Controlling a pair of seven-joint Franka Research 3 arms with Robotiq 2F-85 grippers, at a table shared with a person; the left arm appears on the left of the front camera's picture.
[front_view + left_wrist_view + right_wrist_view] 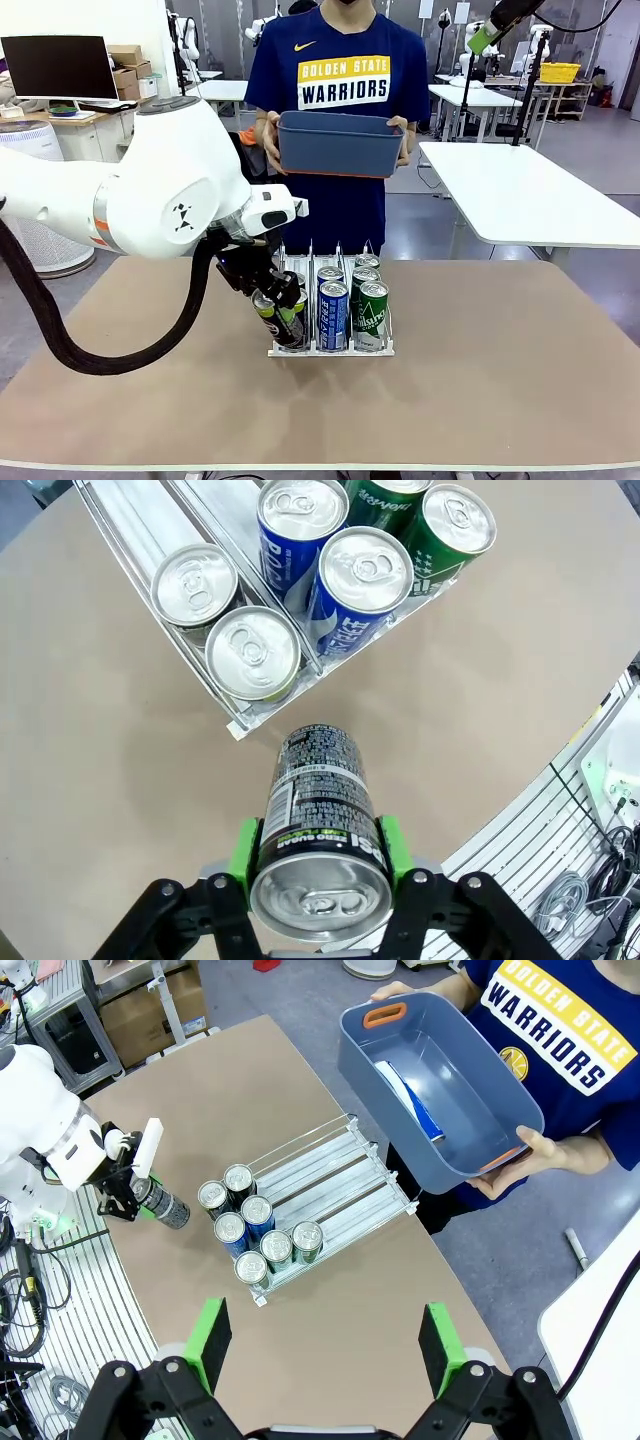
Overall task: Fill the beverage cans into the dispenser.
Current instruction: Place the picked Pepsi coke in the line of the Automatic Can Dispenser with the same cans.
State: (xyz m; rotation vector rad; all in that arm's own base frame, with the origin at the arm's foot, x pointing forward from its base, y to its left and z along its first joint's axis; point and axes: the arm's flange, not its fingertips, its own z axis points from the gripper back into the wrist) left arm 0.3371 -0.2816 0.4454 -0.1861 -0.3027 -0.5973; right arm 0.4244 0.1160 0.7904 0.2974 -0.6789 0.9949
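My left gripper (268,300) is shut on a black can (312,810), which lies tilted between the green pads (243,852), silver top toward the wrist camera. It hangs just off the front left corner of the dispenser (330,350), above the table. In the dispenser (150,520), the three lanes hold upright cans at the low front end: two in the left lane (252,652), two blue ones (360,575) in the middle and three green ones (455,525) on the right. My right gripper (325,1345) hovers high above the table, open, with nothing between its fingers.
Across the table a person holds a dark blue bin (340,140) in both hands. One blue can (410,1100) lies inside the bin (440,1090). The rear part of the dispenser's lanes (340,1185) is bare. Brown tabletop (500,360) lies open to the right and front.
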